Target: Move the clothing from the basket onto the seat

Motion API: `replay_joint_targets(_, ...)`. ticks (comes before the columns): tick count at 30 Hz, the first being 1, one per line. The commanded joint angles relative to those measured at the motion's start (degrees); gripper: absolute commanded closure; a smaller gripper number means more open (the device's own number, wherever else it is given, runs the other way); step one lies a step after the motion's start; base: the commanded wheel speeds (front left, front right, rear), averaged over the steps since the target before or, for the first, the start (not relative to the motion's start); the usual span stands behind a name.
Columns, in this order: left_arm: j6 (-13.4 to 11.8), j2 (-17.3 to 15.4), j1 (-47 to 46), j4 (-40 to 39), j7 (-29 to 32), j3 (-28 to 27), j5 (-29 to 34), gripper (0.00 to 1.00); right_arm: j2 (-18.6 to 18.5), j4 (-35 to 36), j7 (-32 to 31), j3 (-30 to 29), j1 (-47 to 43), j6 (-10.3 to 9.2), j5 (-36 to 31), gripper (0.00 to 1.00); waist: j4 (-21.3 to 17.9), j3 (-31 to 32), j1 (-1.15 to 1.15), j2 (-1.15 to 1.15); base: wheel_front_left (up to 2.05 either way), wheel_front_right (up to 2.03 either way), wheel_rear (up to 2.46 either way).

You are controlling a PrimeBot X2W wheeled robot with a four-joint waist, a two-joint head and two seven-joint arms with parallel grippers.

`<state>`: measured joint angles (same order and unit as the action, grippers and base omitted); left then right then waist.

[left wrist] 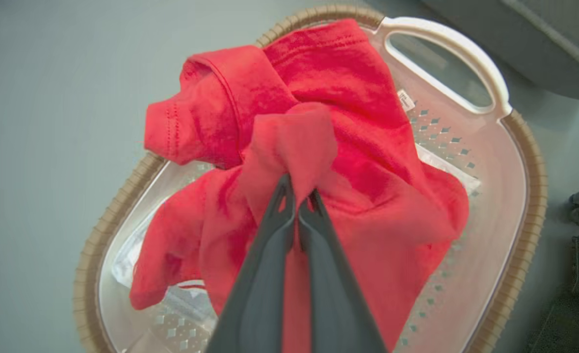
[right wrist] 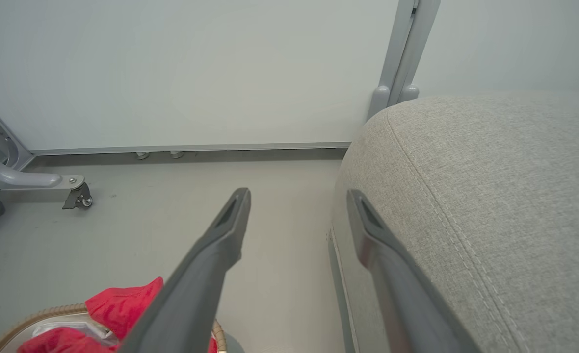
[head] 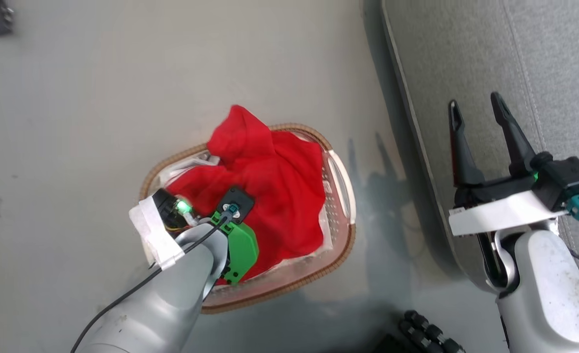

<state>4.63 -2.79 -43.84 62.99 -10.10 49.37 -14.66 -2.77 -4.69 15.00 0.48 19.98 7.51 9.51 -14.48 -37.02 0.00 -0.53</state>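
Note:
Red clothing [head: 270, 196] lies heaped in the cream basket [head: 341, 176] with the brown woven rim, on the floor left of the grey seat [head: 471, 63]. My left arm reaches down into the basket. In the left wrist view my left gripper [left wrist: 299, 196] is shut on a pinched-up fold of the red clothing [left wrist: 368, 147], with the basket [left wrist: 495, 162] beneath it. My right gripper [head: 476, 110] hangs open over the seat's edge, nothing between its fingers. The right wrist view has the right gripper [right wrist: 299, 201] open, the seat [right wrist: 490, 186] to its right, and the clothing [right wrist: 122, 304] at lower left.
White liner sheets [left wrist: 181, 304] lie under the clothing in the basket. A dark wheeled base part [head: 427, 333] sits by the basket's near side. A frame leg with a caster [right wrist: 76, 196] stands by the wall [right wrist: 196, 73]. Bare grey floor [head: 98, 98] spreads left of the basket.

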Motion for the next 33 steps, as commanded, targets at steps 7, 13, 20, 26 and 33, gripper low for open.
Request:
replay_joint_targets(7,1.11,-0.2,-0.85,-5.3,-4.17,0.88,-1.18,1.0,-0.24,-1.76,0.28,-1.37,-5.11,-0.04,-3.72,0.0,7.55,15.66,0.0,0.53,0.0,0.0,0.0)
replay_joint_targets(13,1.91,-1.85,-1.82,-10.94,-4.85,1.8,-0.6,1.0,-0.24,-3.08,0.28,-1.57,-9.02,-0.05,-4.92,0.0,9.38,23.6,0.0,0.53,0.0,0.0,0.0)
replay_joint_targets(20,2.39,-5.9,-5.07,-19.12,-4.06,1.35,-1.57,1.0,-0.24,-3.87,0.28,-0.23,-12.1,-0.04,-5.67,0.0,9.26,29.87,0.0,0.53,0.0,0.0,0.0)
replay_joint_targets(26,2.35,-9.27,-8.96,-25.84,-0.02,-0.29,-2.69,1.0,-0.22,-4.02,0.28,1.02,-13.37,-0.05,-6.03,0.0,8.44,32.61,0.0,0.53,0.0,0.0,0.0)
replay_joint_targets(33,1.17,-11.39,-13.75,-30.87,4.04,-2.5,-3.7,1.0,-0.21,-4.07,0.28,3.69,-12.67,-0.04,-6.21,0.0,7.58,33.2,0.0,0.53,0.0,0.0,0.0)
